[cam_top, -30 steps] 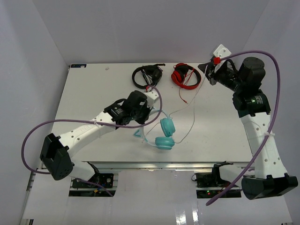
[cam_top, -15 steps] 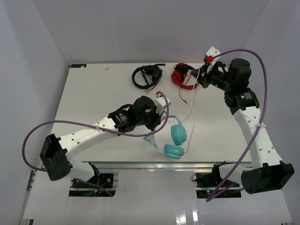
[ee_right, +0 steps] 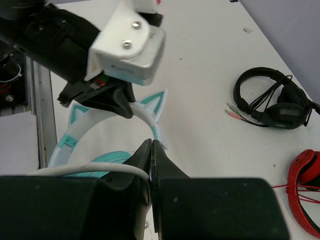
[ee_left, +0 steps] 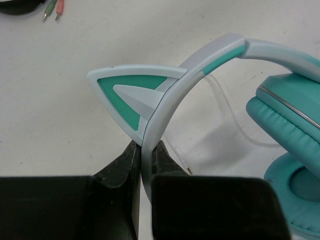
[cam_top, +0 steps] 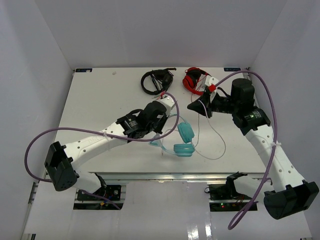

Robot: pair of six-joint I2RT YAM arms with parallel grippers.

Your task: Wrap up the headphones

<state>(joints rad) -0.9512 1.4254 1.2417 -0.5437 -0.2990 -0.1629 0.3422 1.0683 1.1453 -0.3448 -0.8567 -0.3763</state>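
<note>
The teal headphones point(cam_top: 184, 141) are lifted at the table's front middle, ear cups hanging to the right. My left gripper point(cam_top: 160, 131) is shut on their pale headband point(ee_left: 165, 100), just below a cat-ear point point(ee_left: 127, 92). In the left wrist view the black jaws point(ee_left: 146, 150) pinch the band from both sides. My right gripper point(cam_top: 192, 106) hovers up and to the right of the ear cups. It is shut on the thin white cable point(ee_right: 90, 170), which enters its jaws point(ee_right: 152, 146) from the left. The cable point(cam_top: 216, 136) loops down over the table to the right.
Black headphones point(cam_top: 156, 80) and red headphones point(cam_top: 196, 80) lie side by side at the table's far edge, behind both grippers. Coloured jack plugs point(ee_left: 52, 10) from the black set lie near them. The table's front edge point(cam_top: 180, 173) runs just below the teal ear cups.
My right arm has swung from the far right corner down and left toward the middle, carrying the cable. My left gripper has carried the headphones slightly to the right.
</note>
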